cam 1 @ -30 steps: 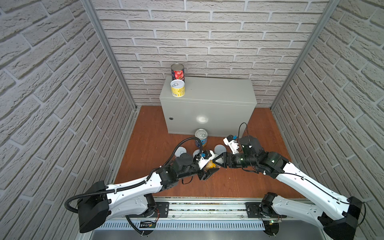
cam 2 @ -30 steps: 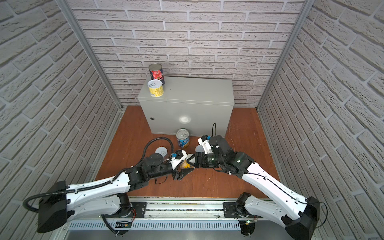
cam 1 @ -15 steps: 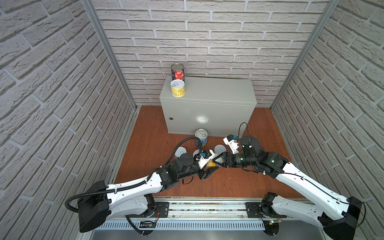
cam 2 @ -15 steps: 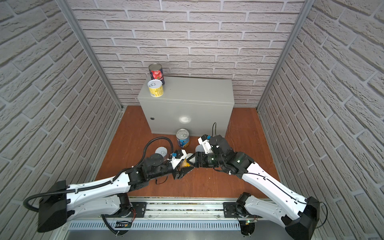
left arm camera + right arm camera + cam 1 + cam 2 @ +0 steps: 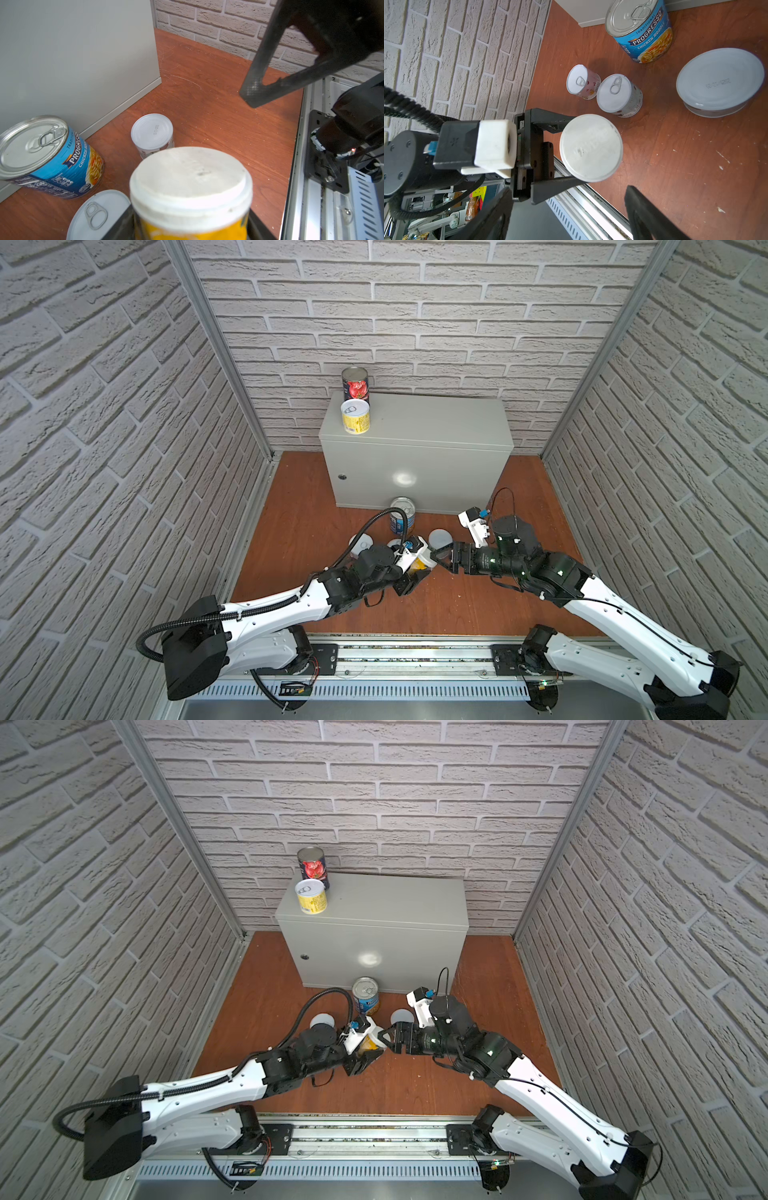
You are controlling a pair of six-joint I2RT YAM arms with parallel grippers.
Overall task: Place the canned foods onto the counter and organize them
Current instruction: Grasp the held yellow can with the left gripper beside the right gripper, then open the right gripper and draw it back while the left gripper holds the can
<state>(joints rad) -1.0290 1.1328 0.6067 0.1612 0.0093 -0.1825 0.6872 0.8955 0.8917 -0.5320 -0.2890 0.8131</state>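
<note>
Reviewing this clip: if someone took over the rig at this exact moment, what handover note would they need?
Left gripper: shut on a short yellow can, near the middle of the floor.
Right gripper: open, fingers close to that can, not gripping it.
On the counter, left end: red-tomato can and a second yellow can.
On the floor: Progresso soup can and three short pale cans.
Done: two cans placed.
Left: five cans, including the held one.
</note>
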